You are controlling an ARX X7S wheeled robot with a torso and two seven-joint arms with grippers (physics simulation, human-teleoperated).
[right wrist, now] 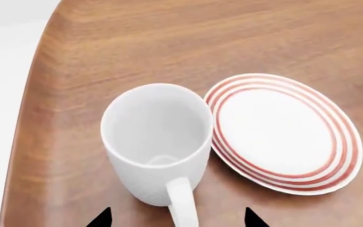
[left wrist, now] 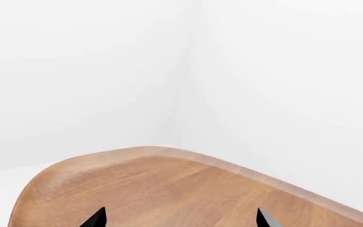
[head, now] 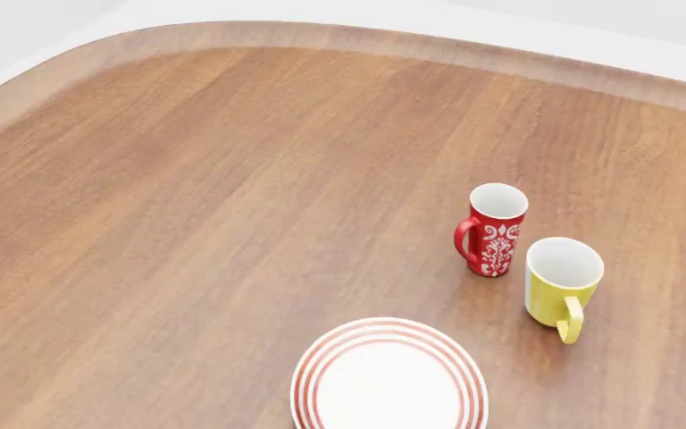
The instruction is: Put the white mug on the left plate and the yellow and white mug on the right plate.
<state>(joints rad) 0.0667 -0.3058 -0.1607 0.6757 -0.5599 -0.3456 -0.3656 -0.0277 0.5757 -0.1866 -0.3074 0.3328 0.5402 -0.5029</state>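
Both pincers gape wide over the wooden table [head: 200,223], white walls [left wrist: 282,71] behind.

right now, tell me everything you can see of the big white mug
The white mug shows only in the right wrist view. It is plain, glossy and ceramic-looking, with a rounded body, an open mouth, an empty white inside and a loop handle turned toward the camera. It stands upright on the wooden table near its edge, right beside a red-ringed plate, its rim overlapping the plate's edge in this view. The right hand sits open near its handle, not gripping it.
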